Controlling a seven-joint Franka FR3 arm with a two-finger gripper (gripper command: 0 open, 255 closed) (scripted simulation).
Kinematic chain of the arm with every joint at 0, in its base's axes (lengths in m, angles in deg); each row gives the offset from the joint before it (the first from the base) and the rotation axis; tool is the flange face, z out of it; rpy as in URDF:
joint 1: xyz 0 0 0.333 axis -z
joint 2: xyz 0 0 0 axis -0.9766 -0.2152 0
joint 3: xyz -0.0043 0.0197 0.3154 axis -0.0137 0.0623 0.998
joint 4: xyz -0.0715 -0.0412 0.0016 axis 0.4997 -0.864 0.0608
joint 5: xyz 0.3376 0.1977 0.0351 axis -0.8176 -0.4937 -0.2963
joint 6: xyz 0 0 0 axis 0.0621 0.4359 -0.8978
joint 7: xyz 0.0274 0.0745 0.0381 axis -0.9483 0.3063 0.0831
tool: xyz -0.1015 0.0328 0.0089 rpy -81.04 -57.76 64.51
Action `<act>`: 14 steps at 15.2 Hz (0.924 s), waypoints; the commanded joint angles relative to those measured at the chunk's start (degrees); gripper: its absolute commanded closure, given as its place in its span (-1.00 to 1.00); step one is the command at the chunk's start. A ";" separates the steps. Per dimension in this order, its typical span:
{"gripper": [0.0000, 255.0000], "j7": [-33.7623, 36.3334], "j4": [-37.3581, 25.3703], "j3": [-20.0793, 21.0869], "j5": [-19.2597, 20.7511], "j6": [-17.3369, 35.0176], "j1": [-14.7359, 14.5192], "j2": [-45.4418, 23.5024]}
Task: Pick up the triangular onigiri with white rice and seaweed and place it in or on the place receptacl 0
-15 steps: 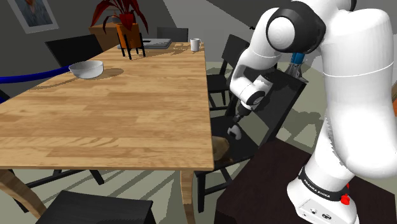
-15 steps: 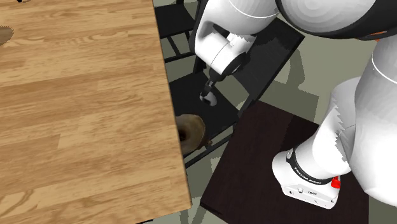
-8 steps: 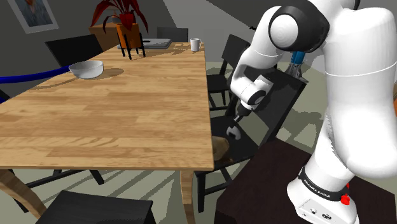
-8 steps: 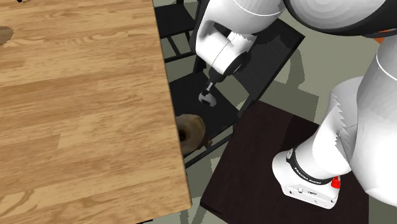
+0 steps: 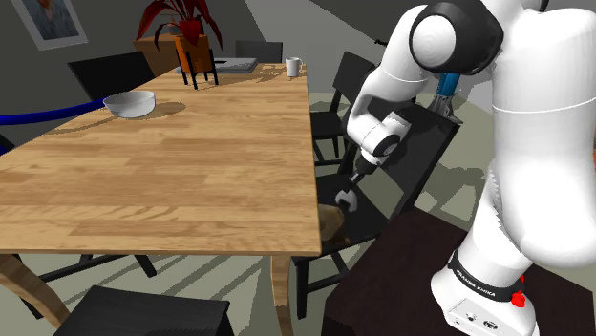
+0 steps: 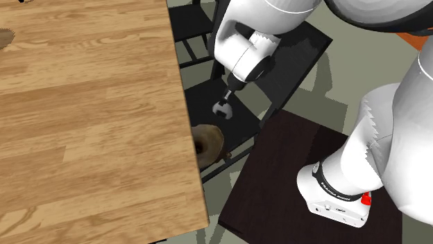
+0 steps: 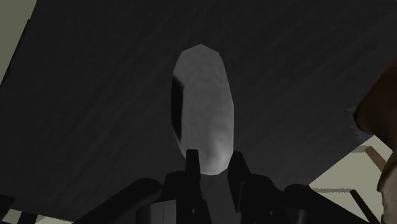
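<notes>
A black hand (image 7: 214,159) hangs low over a dark chair seat (image 7: 95,95). It is narrowed onto a pale, rounded onigiri (image 7: 202,105) and pinches it by one end, so most of the rice sticks out past the fingers (image 7: 190,165). So slight a hold may let it swivel or slip out onto the chair. The wooden desk (image 5: 172,172) edge stands just beside the hand. Lifting toward the white bowl (image 5: 129,103), likely the receptacle, could knock the onigiri loose.
</notes>
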 commanded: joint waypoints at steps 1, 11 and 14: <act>1.00 2.94 1.33 -3.28 3.26 0.86 0.96 2.44; 1.00 16.97 5.22 -12.18 21.12 4.33 -6.59 14.16; 1.00 23.14 6.48 -14.41 29.09 5.84 -8.18 18.68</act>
